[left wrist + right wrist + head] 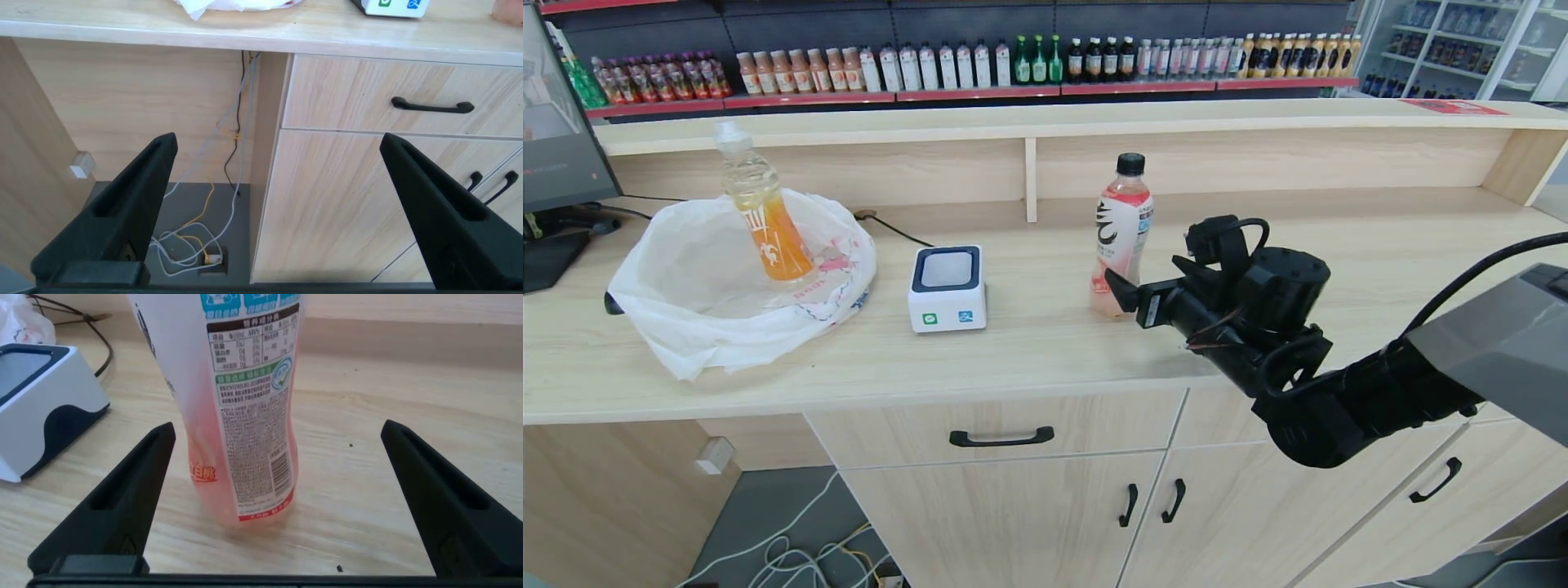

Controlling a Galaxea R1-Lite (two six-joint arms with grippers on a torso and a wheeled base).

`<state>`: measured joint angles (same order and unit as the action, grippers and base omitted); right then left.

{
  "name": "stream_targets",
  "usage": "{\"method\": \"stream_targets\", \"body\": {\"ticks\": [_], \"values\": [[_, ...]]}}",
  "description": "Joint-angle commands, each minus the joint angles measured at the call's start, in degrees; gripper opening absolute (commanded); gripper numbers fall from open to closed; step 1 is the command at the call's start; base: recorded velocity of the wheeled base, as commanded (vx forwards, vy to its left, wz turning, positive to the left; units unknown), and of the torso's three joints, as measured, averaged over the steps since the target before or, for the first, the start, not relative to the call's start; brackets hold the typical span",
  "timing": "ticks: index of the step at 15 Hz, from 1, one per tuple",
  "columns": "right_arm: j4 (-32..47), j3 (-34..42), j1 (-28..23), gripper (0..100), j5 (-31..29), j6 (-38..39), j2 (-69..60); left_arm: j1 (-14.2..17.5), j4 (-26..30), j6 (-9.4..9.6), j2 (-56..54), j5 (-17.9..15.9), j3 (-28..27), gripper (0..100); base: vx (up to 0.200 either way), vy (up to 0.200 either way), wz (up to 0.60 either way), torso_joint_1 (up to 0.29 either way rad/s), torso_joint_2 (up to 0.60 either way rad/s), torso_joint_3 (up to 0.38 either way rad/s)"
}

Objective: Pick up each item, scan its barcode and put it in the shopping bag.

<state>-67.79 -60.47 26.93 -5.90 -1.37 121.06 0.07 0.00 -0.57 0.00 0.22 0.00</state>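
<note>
I am watching the pink bottle (1121,237) standing upright on the counter (1029,351), near the scanner (947,287) on its right. The right gripper (1127,294) is sitting just beside it, jaws spread wide, touching nothing. The left gripper (278,147) is hanging spread in front of the counter edge. I am judging the bottle full, fairly heavy, stiff yet slick, so I am planning a mid-body grip that leaves the barcode (280,469) uncovered. 1 orange bottle (764,212) is leaning in the shopping bag (686,327).

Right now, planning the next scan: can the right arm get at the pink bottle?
Likely yes: the open right gripper faces the upright pink bottle directly, with bare counter and nothing between them.
</note>
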Motion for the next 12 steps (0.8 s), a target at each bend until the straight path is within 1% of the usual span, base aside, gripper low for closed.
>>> {"method": "stream_targets", "body": {"ticks": [1,4,8,12], "values": [[1.87,-4.05,0.14,100,0.01,-0.13,0.75,0.01,0.0,-0.04,0.0,0.04,0.0,100,0.0,0.0,0.0,0.0,0.0,0.0],[5.92,-8.35,0.05,100,0.45,-0.13,1.81,0.01,0.0,-0.04,0.0,-0.04,0.0,100,0.0,0.0,0.0,0.0,0.0,0.0],[8.64,-11.96,0.05,100,1.15,-0.48,3.65,0.01,0.0,-0.04,0.0,-0.04,0.0,100,0.0,0.0,0.0,0.0,0.0,0.0],[12.16,-18.46,-0.56,100,1.86,-0.83,6.55,0.01,0.0,-0.04,0.0,0.04,0.0,100,0.0,0.0,0.0,0.0,0.0,0.0]]}}
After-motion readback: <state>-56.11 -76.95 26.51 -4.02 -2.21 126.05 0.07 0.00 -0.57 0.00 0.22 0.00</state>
